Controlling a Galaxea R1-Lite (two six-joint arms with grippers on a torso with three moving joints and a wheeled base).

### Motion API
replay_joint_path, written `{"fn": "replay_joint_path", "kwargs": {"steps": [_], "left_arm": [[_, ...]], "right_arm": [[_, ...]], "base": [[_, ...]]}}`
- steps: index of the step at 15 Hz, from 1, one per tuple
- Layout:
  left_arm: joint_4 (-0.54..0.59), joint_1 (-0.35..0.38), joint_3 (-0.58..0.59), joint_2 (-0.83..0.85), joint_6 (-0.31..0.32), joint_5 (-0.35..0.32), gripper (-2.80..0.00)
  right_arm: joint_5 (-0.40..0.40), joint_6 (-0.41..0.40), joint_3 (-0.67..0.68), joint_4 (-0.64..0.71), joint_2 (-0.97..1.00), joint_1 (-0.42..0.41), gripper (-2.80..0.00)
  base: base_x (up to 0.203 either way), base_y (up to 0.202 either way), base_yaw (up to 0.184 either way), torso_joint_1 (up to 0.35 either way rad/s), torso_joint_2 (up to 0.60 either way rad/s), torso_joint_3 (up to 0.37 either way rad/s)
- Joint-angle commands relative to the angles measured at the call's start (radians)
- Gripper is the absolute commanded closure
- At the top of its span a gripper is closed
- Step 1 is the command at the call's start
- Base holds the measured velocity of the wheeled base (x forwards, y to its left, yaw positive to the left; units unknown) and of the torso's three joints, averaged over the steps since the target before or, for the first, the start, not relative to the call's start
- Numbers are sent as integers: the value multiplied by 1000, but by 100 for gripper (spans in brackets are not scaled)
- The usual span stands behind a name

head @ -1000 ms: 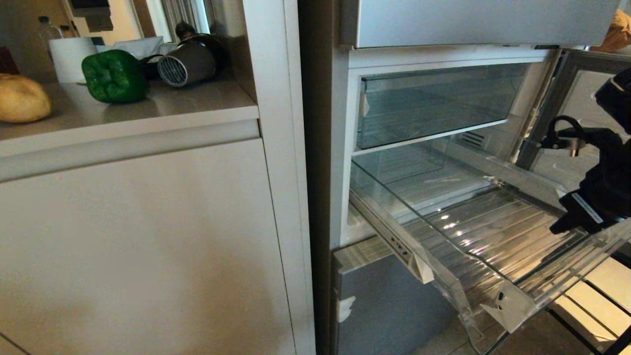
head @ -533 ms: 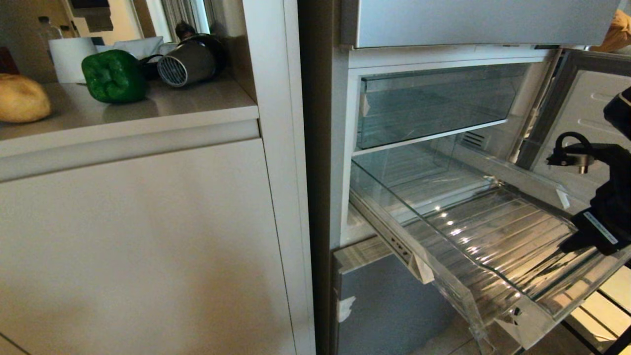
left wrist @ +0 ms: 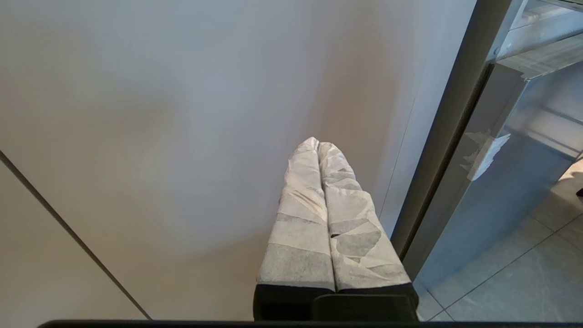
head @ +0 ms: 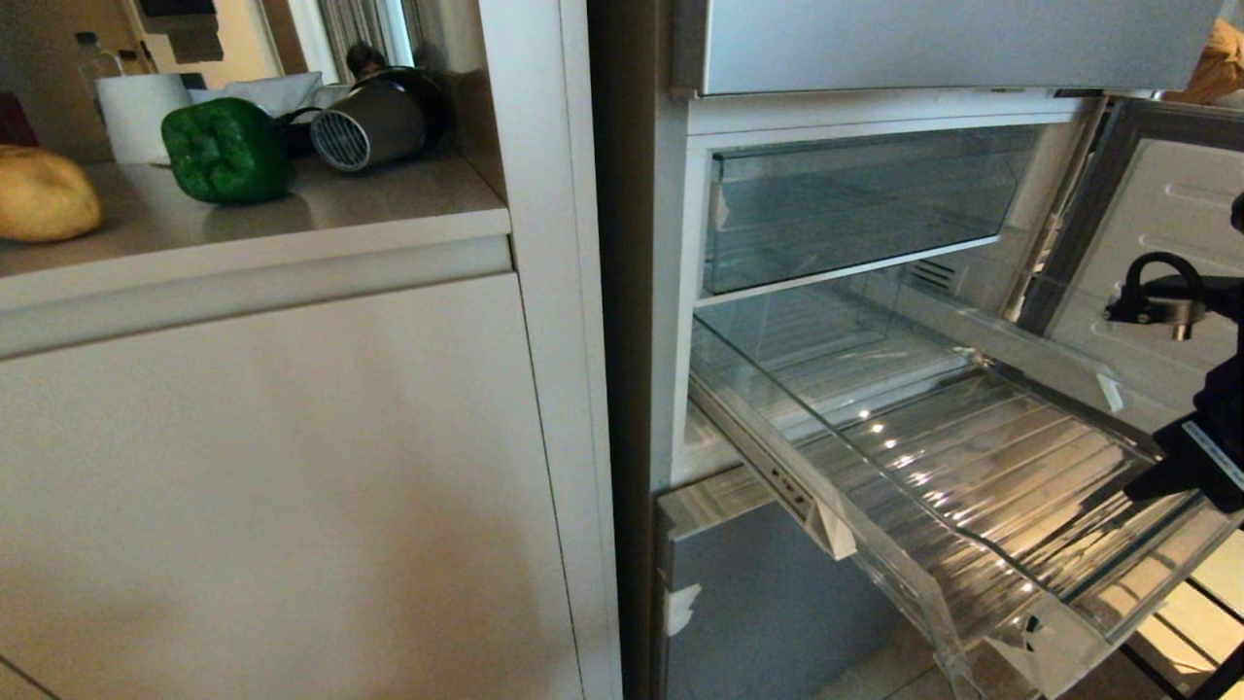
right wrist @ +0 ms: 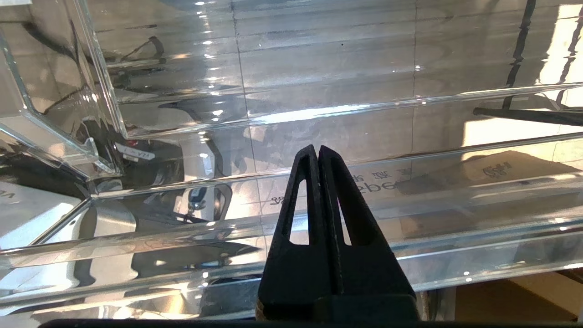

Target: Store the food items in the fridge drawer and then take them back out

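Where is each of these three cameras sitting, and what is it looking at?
Head: up top, looking down at counter, pepper, potato and pulled-out drawer; right gripper shows.
Left wrist: behind the shut left gripper, facing a cabinet door.
Right wrist: behind the shut right gripper, over the drawer.
Shared: head and right wrist both see the drawer.

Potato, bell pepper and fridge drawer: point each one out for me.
potato [head: 44, 192]: head view, middle of its tan skin, on the counter.
bell pepper [head: 224, 151]: head view, its glossy green front face.
fridge drawer [head: 982, 467]: head view, bare ribbed floor.
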Motion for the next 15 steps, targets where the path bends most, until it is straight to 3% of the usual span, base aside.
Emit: {"fn": "replay_joint_path", "kwargs": {"steps": [1,10,15], "left_arm": [[0,0,11,0,0,0,0],[0,0,11,0,0,0,0],[0,0,11,0,0,0,0]], "right_arm": [[1,1,-10,0,-11,1,0],[11,13,12,-48,-240,1,0],[-18,74,197,-125,-542,-4,0]], "base": [[0,0,0,0,0,0],[0,0,0,0,0,0],[0,0,0,0,0,0]]}}
